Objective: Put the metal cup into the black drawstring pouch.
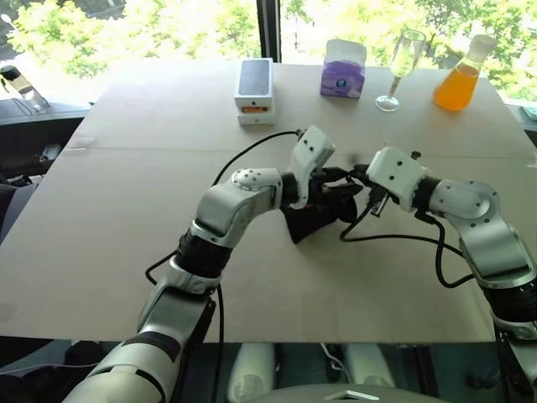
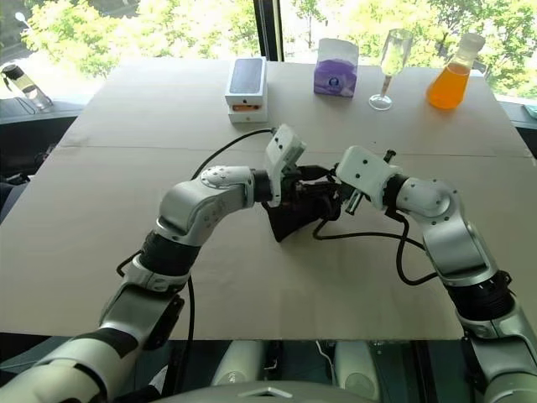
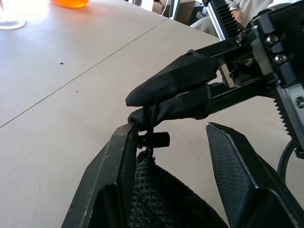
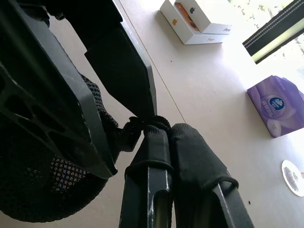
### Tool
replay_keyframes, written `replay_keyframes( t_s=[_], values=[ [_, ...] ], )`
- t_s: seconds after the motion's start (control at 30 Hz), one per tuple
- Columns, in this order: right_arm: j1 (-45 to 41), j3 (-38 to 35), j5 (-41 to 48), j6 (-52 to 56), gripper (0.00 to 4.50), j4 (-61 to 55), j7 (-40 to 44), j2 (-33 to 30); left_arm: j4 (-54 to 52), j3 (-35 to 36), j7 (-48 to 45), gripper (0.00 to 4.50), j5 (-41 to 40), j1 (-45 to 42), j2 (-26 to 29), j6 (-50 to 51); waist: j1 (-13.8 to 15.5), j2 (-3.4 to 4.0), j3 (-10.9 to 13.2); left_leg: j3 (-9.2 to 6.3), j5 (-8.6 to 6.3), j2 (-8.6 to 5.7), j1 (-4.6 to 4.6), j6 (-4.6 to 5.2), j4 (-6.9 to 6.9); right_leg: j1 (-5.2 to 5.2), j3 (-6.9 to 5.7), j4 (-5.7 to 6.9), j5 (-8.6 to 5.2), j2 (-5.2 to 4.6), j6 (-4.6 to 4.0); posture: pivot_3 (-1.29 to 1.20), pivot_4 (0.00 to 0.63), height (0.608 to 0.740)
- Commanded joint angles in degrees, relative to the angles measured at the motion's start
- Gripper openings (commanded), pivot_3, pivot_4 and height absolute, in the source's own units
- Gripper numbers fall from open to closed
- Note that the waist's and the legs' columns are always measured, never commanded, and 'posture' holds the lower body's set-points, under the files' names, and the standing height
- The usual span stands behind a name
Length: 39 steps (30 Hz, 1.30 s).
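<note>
The black drawstring pouch (image 1: pixel 312 220) hangs between my two grippers just above the middle of the table (image 1: pixel 126 218). My right gripper (image 4: pixel 164 128) is shut on the pouch's drawstring, right by the cord toggle (image 3: pixel 153 139). My left gripper (image 3: pixel 168 130) reaches in from the other side. Its fingers stand apart around the pouch's mouth: one finger (image 3: pixel 114 161) lies against the mesh fabric (image 3: pixel 152 194), the other is clear of it. The metal cup is out of view.
Along the table's far edge stand a white phone box (image 1: pixel 254 91), a purple tissue pack (image 1: pixel 342 69), a tall stemmed glass (image 1: pixel 403 67) and an orange-filled flask (image 1: pixel 460 80). Black cables (image 1: pixel 394 238) loop from both wrists near the pouch.
</note>
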Motion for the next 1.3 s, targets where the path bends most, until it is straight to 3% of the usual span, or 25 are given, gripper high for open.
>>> replay_keyframes(
  t_s=[0.03,0.87,0.97,1.07,1.1,1.3],
  values=[
    [-1.6,-0.9,0.3,-0.1,0.0,-2.9,0.0,-0.3,-0.1,1.5,-0.7,2.34,0.4,-0.5,-0.6,-0.6,0.0,0.0,0.0,0.0,0.0,0.0,0.0,0.0,0.0,0.0,0.0,0.0,0.0,0.0,0.0,0.0,0.15,0.737],
    [-1.1,-0.1,0.2,1.1,0.0,-3.6,-0.1,-0.2,0.2,2.1,0.0,2.34,4.0,-0.5,-3.5,-0.4,0.0,0.0,0.0,0.0,0.0,0.0,0.0,0.0,0.03,0.0,0.0,0.04,0.0,0.0,0.0,0.0,0.15,0.737],
    [-1.1,-0.2,0.4,1.0,0.0,-3.4,0.0,-0.3,0.3,2.2,-0.1,1.56,4.1,-0.4,-3.6,-0.2,0.0,0.0,0.0,-0.01,0.0,0.01,0.01,0.0,0.03,0.0,0.0,0.04,0.0,0.0,0.0,0.0,0.15,0.737],
    [-1.1,-0.4,0.5,1.0,0.0,-3.4,0.1,-0.4,0.3,2.4,-0.3,0.21,4.3,-0.4,-3.7,0.1,0.0,0.0,0.0,0.0,0.0,0.01,0.01,0.0,0.03,0.0,0.0,0.05,0.0,0.0,0.0,0.0,0.15,0.737],
    [-1.2,-0.4,0.5,1.1,0.0,-3.4,0.0,-0.3,0.2,2.4,-0.4,0.03,4.3,-0.4,-3.7,0.2,0.0,0.0,0.0,-0.01,0.0,0.0,0.01,0.0,0.03,0.0,0.0,0.05,0.0,0.0,0.0,0.0,0.15,0.737],
    [-1.3,-0.4,0.4,1.1,0.0,-3.1,-0.1,-0.2,0.2,2.5,-0.8,0.0,4.3,-0.2,-3.5,0.7,0.0,0.0,0.0,-0.01,0.0,0.0,0.01,0.0,0.04,0.0,0.0,0.06,0.0,0.0,0.0,0.0,0.15,0.737]
  ],
)
